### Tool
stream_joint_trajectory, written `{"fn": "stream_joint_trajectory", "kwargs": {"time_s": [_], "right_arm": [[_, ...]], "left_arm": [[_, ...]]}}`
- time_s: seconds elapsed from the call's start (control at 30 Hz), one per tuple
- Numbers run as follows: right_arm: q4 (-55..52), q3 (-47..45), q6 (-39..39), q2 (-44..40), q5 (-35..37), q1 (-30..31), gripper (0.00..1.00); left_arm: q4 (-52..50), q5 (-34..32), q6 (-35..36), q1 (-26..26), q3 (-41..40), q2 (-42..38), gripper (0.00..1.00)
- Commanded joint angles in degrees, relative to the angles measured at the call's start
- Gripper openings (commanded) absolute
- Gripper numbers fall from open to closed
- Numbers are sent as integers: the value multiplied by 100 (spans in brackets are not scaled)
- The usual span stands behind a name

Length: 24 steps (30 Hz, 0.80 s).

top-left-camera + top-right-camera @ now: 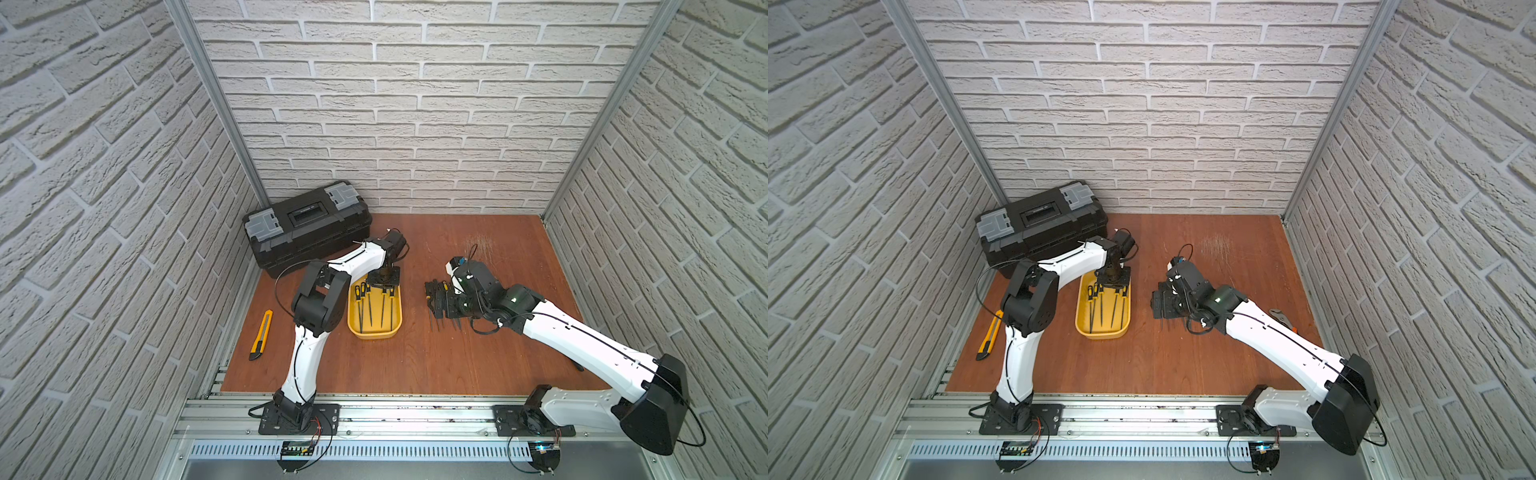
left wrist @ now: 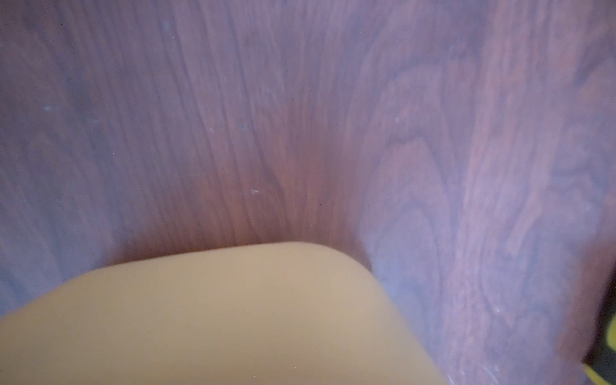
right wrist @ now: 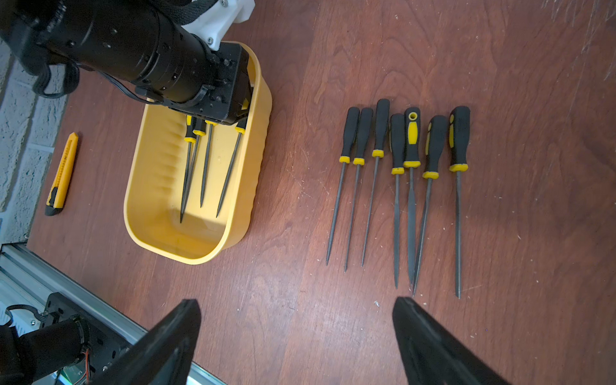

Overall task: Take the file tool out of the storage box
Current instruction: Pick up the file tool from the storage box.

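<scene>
The yellow storage box [image 1: 374, 334] [image 1: 1100, 334] [image 3: 200, 256] lies left of centre on the wooden floor, with several black-and-yellow file tools [image 1: 382, 309] [image 3: 228, 180] lying lengthwise in it. My left gripper [image 1: 384, 286] [image 1: 1113, 284] [image 3: 240, 110] reaches straight down into the box's far end. It is shut on the handle of the file second from the box's right wall, and the grip is mostly hidden. The left wrist view shows only a blurred box wall [image 2: 200, 316] and floor. My right gripper [image 3: 298, 301] [image 1: 436, 299] hangs open and empty above a row of several files [image 3: 411, 186] on the floor.
A black toolbox [image 1: 307, 226] with grey latches stands at the back left, close behind the left arm. A yellow utility knife [image 1: 261, 334] [image 3: 61, 173] lies by the left wall. Pliers [image 1: 1281, 318] peek out behind the right arm. Brick walls close three sides.
</scene>
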Motion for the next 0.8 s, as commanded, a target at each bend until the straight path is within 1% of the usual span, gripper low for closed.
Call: {"fn": "stream_joint_trajectory", "kwargs": {"time_s": [0.0, 0.1, 0.17, 0.4, 0.57, 0.7, 0.77], "right_arm": [[50, -69, -5, -115, -22, -38, 95], [76, -88, -5, -127, -77, -37, 95], [126, -96, -36, -101, -199, -39, 95], [754, -331, 111, -20, -832, -34, 94], [1246, -397, 307, 88, -1170, -33, 81], [1639, -229, 398, 328, -1529, -20, 69], [1812, -101, 427, 473, -1700, 11, 65]], "left_arm": [[-82, -73, 52, -48, 53, 3, 18], [-77, -23, 62, -29, -2, -178, 16], [-25, 133, 38, 11, -86, -371, 16], [442, 851, -211, 359, -679, -1529, 16], [605, 1226, -398, 569, -945, -2204, 15], [858, 1511, -608, 617, -1162, -2611, 15], [1031, 1652, -748, 635, -1302, -2763, 14]]}}
